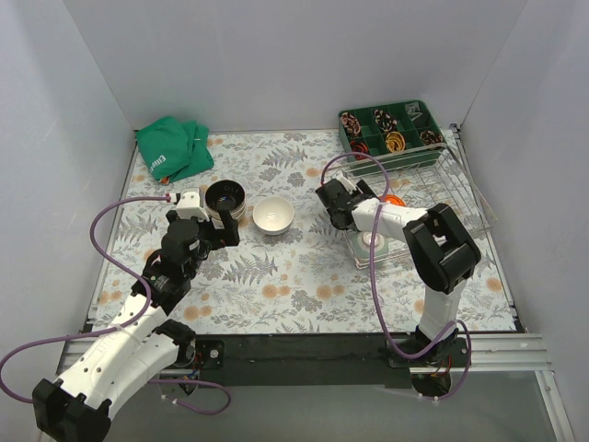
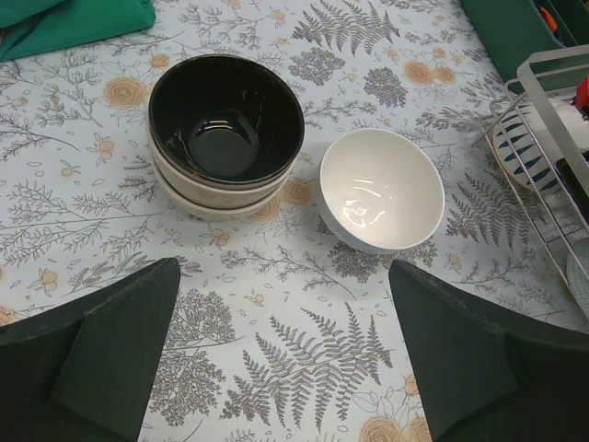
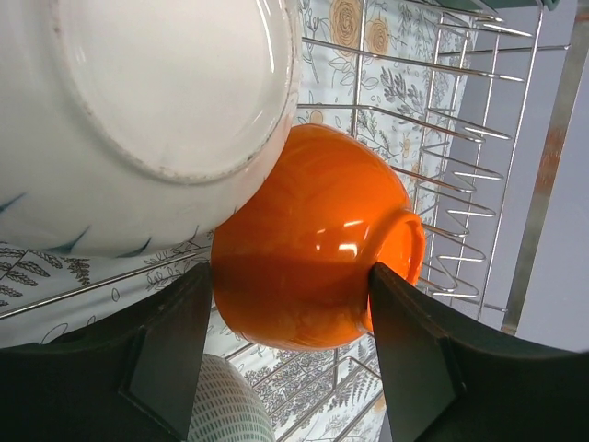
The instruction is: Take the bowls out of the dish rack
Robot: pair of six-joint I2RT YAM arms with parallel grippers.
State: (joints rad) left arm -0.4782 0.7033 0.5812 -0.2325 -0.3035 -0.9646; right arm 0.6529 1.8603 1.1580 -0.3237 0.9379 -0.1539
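Observation:
The wire dish rack (image 1: 460, 189) stands at the right. My right gripper (image 1: 375, 196) reaches into it, and its fingers press both sides of an orange bowl (image 3: 304, 249) that lies on its side on the wires (image 3: 460, 166). A white bowl with blue marks (image 3: 156, 101) leans just above it, and a dotted pale bowl (image 3: 225, 405) lies below. My left gripper (image 2: 285, 359) is open and empty, well above the cloth just short of a white bowl (image 2: 382, 189) and a stack topped by a dark-glazed bowl (image 2: 225, 124).
A green compartment tray (image 1: 391, 127) sits behind the rack. A green cloth (image 1: 173, 147) lies at the back left. The dotted pale bowl (image 1: 373, 241) sits at the rack's near end. The rack's corner (image 2: 552, 101) shows in the left wrist view.

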